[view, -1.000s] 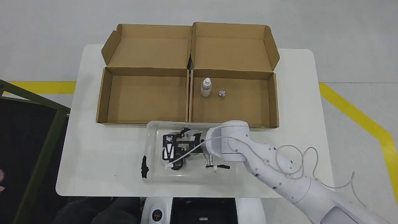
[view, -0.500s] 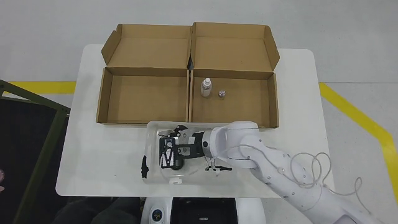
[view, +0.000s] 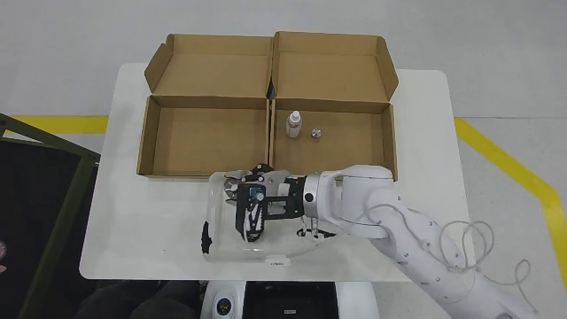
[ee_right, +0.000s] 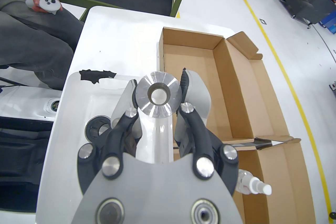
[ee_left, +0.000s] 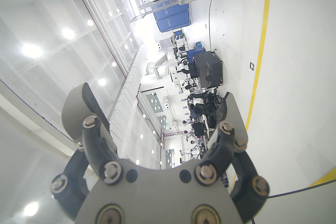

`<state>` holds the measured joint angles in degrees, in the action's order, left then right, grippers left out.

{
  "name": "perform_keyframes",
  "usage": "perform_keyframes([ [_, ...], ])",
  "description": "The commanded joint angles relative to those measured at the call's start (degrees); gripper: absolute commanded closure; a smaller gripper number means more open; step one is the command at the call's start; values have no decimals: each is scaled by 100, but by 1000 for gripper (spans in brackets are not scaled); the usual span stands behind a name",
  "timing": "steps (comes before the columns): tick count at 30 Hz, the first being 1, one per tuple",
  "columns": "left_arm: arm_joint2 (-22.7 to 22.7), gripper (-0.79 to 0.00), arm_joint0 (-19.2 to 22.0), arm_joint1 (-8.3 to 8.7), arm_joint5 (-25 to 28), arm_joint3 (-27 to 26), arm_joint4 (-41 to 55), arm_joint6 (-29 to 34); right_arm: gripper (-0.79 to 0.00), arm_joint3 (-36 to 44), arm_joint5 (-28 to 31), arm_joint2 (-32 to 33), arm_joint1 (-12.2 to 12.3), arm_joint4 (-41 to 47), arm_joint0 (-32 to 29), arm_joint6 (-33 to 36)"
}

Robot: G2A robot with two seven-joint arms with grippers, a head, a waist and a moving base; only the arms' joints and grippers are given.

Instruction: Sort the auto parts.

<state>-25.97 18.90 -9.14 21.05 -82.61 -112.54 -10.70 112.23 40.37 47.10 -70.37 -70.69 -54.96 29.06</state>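
The right pincer (ee_right: pixel 158 84) squeezes a shiny metal tube (ee_right: pixel 157 97) and holds it over the white tray (view: pixel 221 241) at the near edge of the surface (view: pixel 133 217). A black ring (ee_right: pixel 97 128) lies in the tray. Behind the tray sit two brown boxes. The right box (view: pixel 354 149) has a small bottle (view: pixel 294 125) and a little metal piece (view: pixel 314 133) in it. The left pincer (ee_left: pixel 157 93) is wide apart, with nothing in it.

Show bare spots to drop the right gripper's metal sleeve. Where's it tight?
Free: the whole left box floor; the right box from the small metal part to the far wall; the table strip beside the tray. Tight: spray bottle and that part crowd the right box's left-box side; the tray: black ring, right gripper with metal sleeve above.
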Motion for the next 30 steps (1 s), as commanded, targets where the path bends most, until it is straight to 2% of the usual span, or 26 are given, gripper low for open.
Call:
perform_keyframes([
  [1,0,-785,0,0,0,0,0,0,0,21,-28,106,13,6,-22,-93],
  [14,0,-785,0,0,0,0,0,0,0,-168,-52,395,14,202,20,-771],
  [22,0,-785,0,0,0,0,0,0,0,-553,-162,224,-79,388,321,-913],
  [30,0,-785,0,0,0,0,0,0,0,-1183,-624,-82,-243,450,717,-893],
])
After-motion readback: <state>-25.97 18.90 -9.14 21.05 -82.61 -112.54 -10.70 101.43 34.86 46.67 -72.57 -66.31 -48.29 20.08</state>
